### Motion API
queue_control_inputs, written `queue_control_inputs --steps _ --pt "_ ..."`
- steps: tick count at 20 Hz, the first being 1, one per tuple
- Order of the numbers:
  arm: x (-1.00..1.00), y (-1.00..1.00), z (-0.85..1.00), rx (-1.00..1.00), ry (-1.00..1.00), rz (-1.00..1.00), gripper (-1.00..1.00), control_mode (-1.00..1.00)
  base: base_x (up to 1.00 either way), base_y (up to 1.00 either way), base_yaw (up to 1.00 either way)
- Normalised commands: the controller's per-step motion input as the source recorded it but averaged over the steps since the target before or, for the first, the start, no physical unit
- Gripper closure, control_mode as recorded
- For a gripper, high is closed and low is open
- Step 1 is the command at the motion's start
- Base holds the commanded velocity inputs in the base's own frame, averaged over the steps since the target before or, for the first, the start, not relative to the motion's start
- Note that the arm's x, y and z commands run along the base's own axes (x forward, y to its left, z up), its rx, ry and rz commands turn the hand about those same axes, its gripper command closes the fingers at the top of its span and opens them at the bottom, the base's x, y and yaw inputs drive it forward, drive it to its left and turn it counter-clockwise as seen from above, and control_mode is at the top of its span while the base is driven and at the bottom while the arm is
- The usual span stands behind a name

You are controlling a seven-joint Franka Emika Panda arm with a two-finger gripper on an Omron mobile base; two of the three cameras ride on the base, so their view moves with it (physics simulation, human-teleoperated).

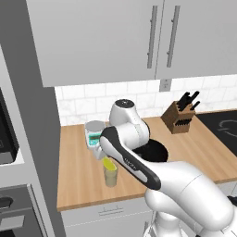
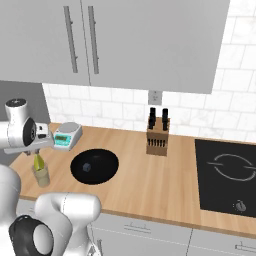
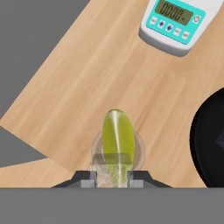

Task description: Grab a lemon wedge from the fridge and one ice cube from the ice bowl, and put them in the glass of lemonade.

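In the left base view the gripper hangs just above the glass of lemonade, near the front of the wooden counter, with a clear ice cube pinched between its closed jaws. The white scale sits just behind, the ice bowl to the right, partly behind the arm, and the knife block stands by the tiled wall.

The right base view shows the wedge already in the glass, with the bowl just beside it and one small dark cube inside (presumably the ice). The black stovetop lies well apart on the right, under grey wall cabinets.

In the hand view the wedge rests in the glass, with the ice cube held at its near end. To do this well, I judge it best to lower a little, keep centred and only then release, so the ice cube drops inside rather than glancing off the rim
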Motion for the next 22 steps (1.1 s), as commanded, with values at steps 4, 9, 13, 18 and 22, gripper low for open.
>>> queue_control_inputs --steps 4,9,13,18,22 --pt "0.00 0.00 0.00 0.00 0.00 0.00 1.00 -1.00 0.00 0.00 0.00" --pt "0.00 0.00 0.00 0.00 0.00 0.00 1.00 -1.00 0.00 0.00 0.00" --pt "0.03 -0.01 0.00 0.00 0.00 0.00 1.00 -1.00 0.00 0.00 0.00" --pt "0.00 0.00 0.00 0.00 0.00 0.00 1.00 -1.00 0.00 0.00 0.00" --pt "0.00 0.00 0.00 0.00 0.00 0.00 1.00 -1.00 0.00 0.00 0.00"
